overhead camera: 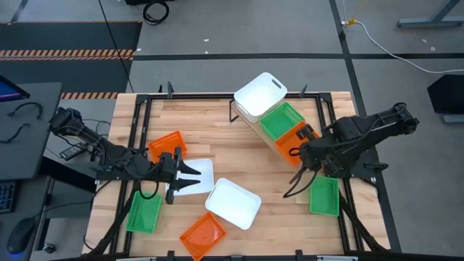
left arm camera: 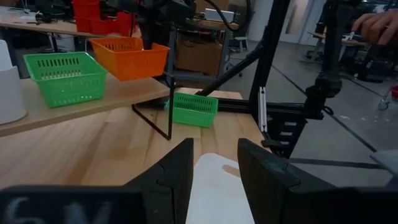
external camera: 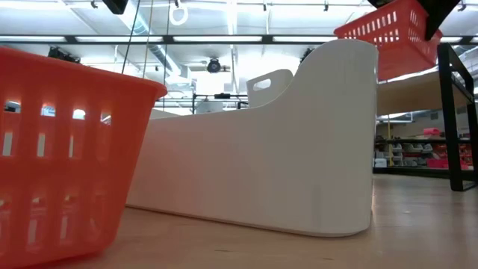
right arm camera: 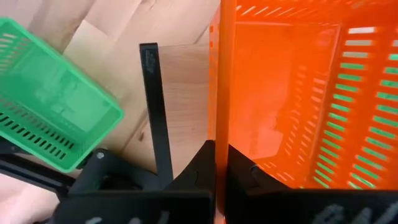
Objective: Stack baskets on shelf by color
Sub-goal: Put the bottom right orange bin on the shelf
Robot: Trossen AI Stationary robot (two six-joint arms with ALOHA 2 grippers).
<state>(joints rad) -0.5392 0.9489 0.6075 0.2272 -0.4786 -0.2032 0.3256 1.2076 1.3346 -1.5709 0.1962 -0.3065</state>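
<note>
Gripping orange basket [right arm camera: 292, 93] wall: right end effector [right arm camera: 221, 165] (over shelf [overhead camera: 270, 138])

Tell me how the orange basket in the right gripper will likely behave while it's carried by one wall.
The orange basket hangs from one wall pinched in the right gripper, so it probably tilts or swings. Its slotted walls suggest it is light and may flex. The smooth plastic could slip in that narrow pinch.
</note>
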